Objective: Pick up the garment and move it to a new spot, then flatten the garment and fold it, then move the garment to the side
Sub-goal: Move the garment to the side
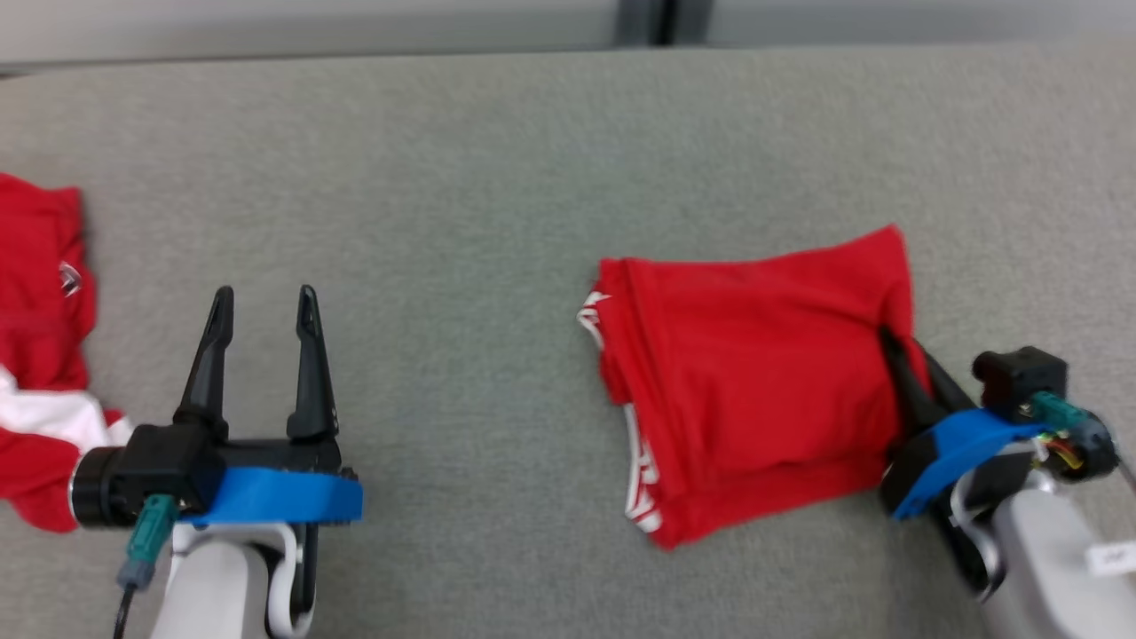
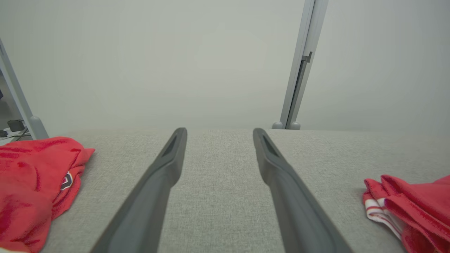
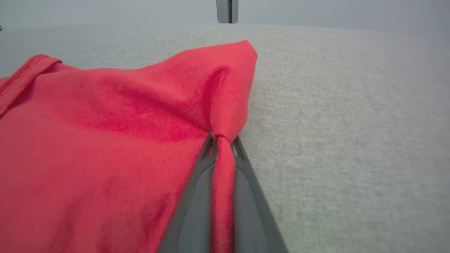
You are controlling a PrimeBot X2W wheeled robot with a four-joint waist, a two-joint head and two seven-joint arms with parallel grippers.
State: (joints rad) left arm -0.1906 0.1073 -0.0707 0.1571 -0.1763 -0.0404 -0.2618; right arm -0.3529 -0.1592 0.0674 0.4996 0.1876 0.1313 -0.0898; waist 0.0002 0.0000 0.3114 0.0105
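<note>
A folded red garment (image 1: 754, 373) with white trim lies on the grey table, right of centre in the head view. My right gripper (image 1: 887, 342) is shut on its right edge. In the right wrist view the two dark fingers (image 3: 246, 189) pinch a ridge of the red garment (image 3: 105, 140) between them, and the cloth bunches up above the tips of the right gripper (image 3: 221, 137). My left gripper (image 1: 264, 306) stands open over bare table at the lower left, with nothing between its fingers. In the left wrist view the left gripper (image 2: 219, 133) shows its jaws wide apart, and the garment's (image 2: 418, 207) trimmed edge lies at the far right.
A second red cloth (image 1: 40, 355) with white parts and a small badge lies crumpled at the table's left edge, close to my left wrist; the same red cloth (image 2: 31, 182) appears in the left wrist view. A pale wall and a metal post (image 2: 299, 70) stand behind the table (image 1: 497, 177).
</note>
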